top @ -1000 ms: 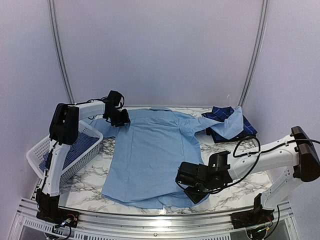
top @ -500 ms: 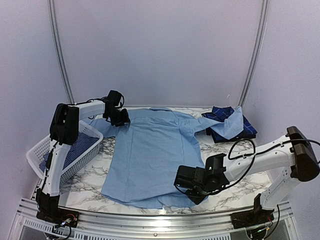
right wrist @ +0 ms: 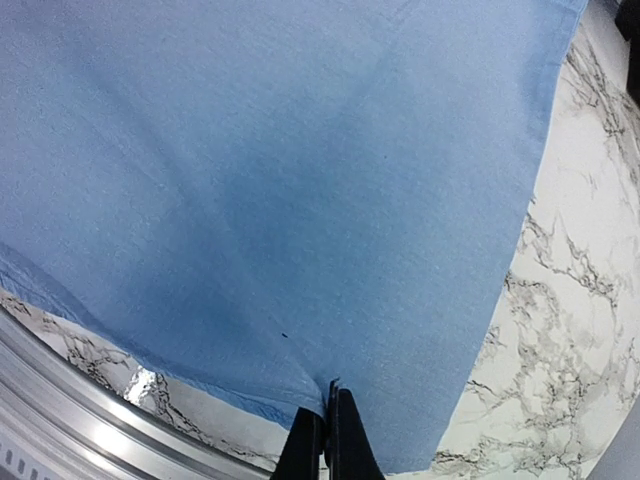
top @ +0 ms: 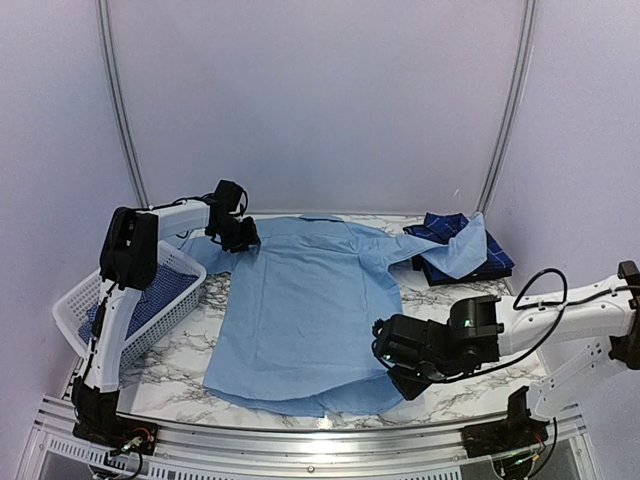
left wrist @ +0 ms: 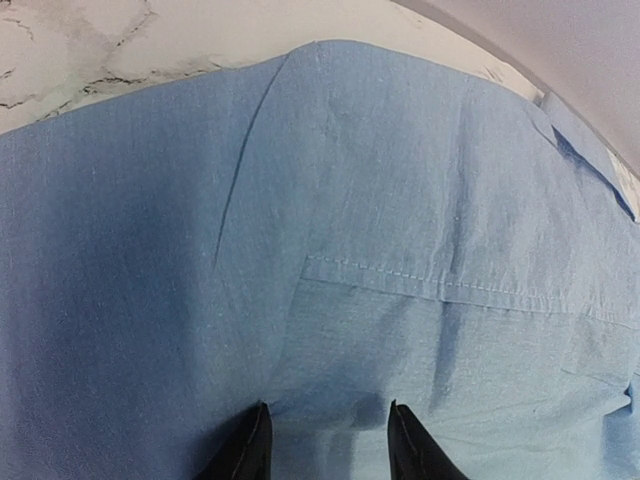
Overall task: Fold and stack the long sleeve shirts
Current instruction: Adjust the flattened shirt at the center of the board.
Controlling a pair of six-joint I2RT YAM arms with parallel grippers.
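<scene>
- Roughly, you are one shirt in: the navy plaid shirt [top: 490, 255] sits folded at the far right of the tabletop [top: 180, 360].
- The light blue shirt [top: 300, 310] lies spread flat and unfolded mid-tabletop, one sleeve draped over the plaid one.
- A checked shirt [top: 150, 295] waits in the basket [top: 75, 310] at the left.
- The right tool [right wrist: 328, 425] is clamped on the light blue shirt's near hem.
- The left tool [left wrist: 325, 440] rests on the far left shoulder, fingers apart; whether it pinches cloth, you cannot tell.
- Against a second ago, the right tool has closed and its arm has swung rightward.
</scene>
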